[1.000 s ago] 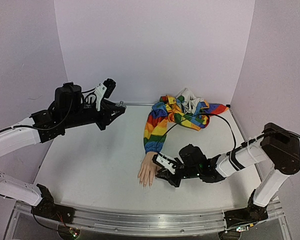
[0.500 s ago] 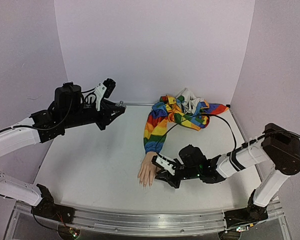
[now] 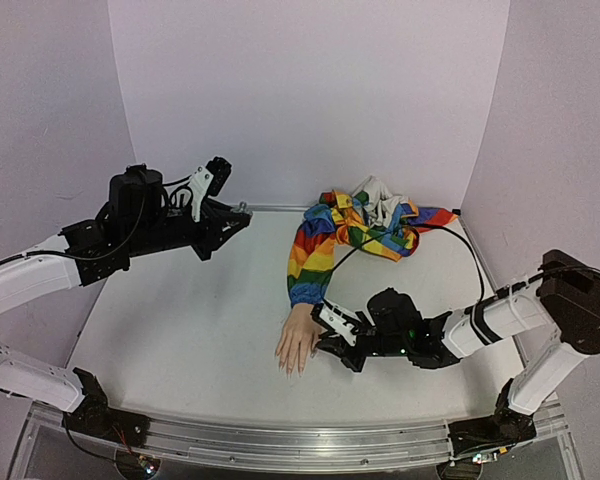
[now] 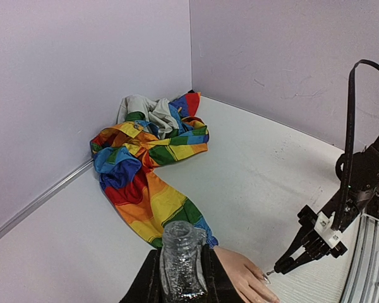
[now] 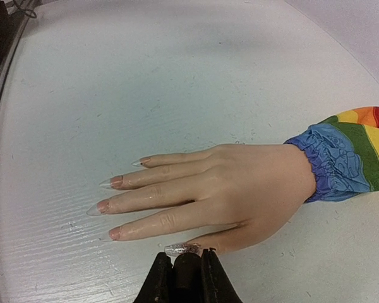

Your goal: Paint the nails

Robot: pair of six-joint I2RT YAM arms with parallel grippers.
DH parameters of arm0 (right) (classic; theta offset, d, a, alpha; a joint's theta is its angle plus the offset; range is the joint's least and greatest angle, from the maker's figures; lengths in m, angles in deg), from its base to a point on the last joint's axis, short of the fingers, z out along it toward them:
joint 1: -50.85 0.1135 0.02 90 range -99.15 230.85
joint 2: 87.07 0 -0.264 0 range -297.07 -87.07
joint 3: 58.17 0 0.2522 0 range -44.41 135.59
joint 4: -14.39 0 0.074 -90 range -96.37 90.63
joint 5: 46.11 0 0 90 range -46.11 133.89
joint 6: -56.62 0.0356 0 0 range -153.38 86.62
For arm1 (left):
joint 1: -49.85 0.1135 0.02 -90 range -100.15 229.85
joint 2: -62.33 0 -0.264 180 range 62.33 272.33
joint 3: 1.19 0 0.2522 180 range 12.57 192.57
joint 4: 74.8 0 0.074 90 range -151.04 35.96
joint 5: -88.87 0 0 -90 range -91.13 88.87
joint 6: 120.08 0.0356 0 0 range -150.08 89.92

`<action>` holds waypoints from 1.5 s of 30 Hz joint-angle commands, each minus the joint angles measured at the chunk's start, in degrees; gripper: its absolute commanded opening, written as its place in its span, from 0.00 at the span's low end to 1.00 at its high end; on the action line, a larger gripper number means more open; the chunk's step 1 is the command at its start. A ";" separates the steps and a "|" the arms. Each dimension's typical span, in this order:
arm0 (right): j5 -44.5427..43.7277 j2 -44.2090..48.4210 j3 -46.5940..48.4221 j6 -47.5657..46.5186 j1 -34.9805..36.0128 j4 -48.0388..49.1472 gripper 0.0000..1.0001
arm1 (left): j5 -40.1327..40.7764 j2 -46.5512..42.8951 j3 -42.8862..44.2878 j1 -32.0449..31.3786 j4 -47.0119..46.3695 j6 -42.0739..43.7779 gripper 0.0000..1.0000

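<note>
Aloft, uncapped clear bottle (image 4: 179, 252), glitter-flecked inside, in left end effector (image 4: 180, 287)

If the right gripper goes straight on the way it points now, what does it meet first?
The thumb of the mannequin hand, lying just ahead of the right gripper; the gap is hard to judge.

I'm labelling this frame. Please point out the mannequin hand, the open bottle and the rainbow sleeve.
mannequin hand (image 5: 240, 183): right wrist view, back of the hand.
open bottle (image 4: 180, 262): left wrist view, clear glass body.
rainbow sleeve (image 3: 313, 258): top external view, striped forearm stretch.
</note>
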 commanded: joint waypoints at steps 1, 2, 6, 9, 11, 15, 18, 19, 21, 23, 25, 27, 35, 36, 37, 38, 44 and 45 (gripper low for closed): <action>-1.60 -1.30 1.75 0.51 0.26 2.15 0.00 | -1.09 -1.22 0.39 0.32 -3.41 0.10 0.00; -1.62 -1.59 1.84 0.66 0.35 2.15 0.00 | -1.09 -1.33 0.37 0.32 -3.49 0.07 0.00; -2.08 -2.22 2.17 0.62 0.28 2.04 0.00 | -1.00 -1.45 0.29 0.28 -3.41 0.23 0.00; -1.71 -2.32 2.13 0.52 0.36 2.03 0.00 | -1.08 -1.54 0.21 0.32 -3.39 0.17 0.00; -1.42 -2.49 2.17 0.52 0.36 1.98 0.00 | -1.09 -1.64 0.22 0.32 -3.44 0.22 0.00; -0.65 -2.77 2.32 0.35 0.33 1.99 0.00 | -1.00 -1.61 0.21 0.32 -3.42 0.22 0.00; 0.05 -3.23 2.65 0.26 0.28 1.75 0.00 | -1.04 -1.61 0.22 0.32 -3.45 0.23 0.00; 0.56 -3.24 2.65 0.26 0.32 1.74 0.00 | -1.08 -1.59 0.23 0.32 -3.38 0.20 0.00; 0.86 -3.52 2.79 0.29 0.33 1.71 0.00 | -1.09 -1.64 0.22 0.32 -3.40 0.25 0.00; 1.15 -3.81 3.10 0.21 0.28 1.44 0.00 | -1.04 -1.60 0.28 0.31 -3.37 0.27 0.00; 1.52 -4.11 3.33 0.38 0.33 0.99 0.00 | -1.05 -1.61 0.22 0.32 -3.41 0.28 0.00; 1.84 -4.14 3.26 0.51 0.32 0.91 0.00 | -1.03 -1.73 0.29 0.32 -3.35 0.32 0.00; 3.27 -4.34 2.90 1.22 0.29 0.72 0.00 | -0.91 -1.83 0.20 0.32 -3.37 0.45 0.00; 3.39 -4.30 2.90 1.22 0.28 0.70 0.00 | -0.91 -1.89 0.14 0.32 -3.35 0.42 0.00; 3.51 -4.37 2.97 1.22 0.35 0.65 0.00 | -0.95 -1.84 0.09 0.32 -3.36 0.37 0.00; 3.67 -4.45 3.12 1.16 0.29 0.65 0.00 | -0.94 -1.86 0.11 0.32 -3.39 0.41 0.00; 4.49 -4.65 3.41 1.22 0.30 0.43 0.00 | -0.93 -1.88 0.10 0.32 -3.37 0.37 0.00; 4.66 -4.65 3.47 1.22 0.32 0.31 0.00 | -0.91 -1.87 0.12 0.32 -3.37 0.37 0.00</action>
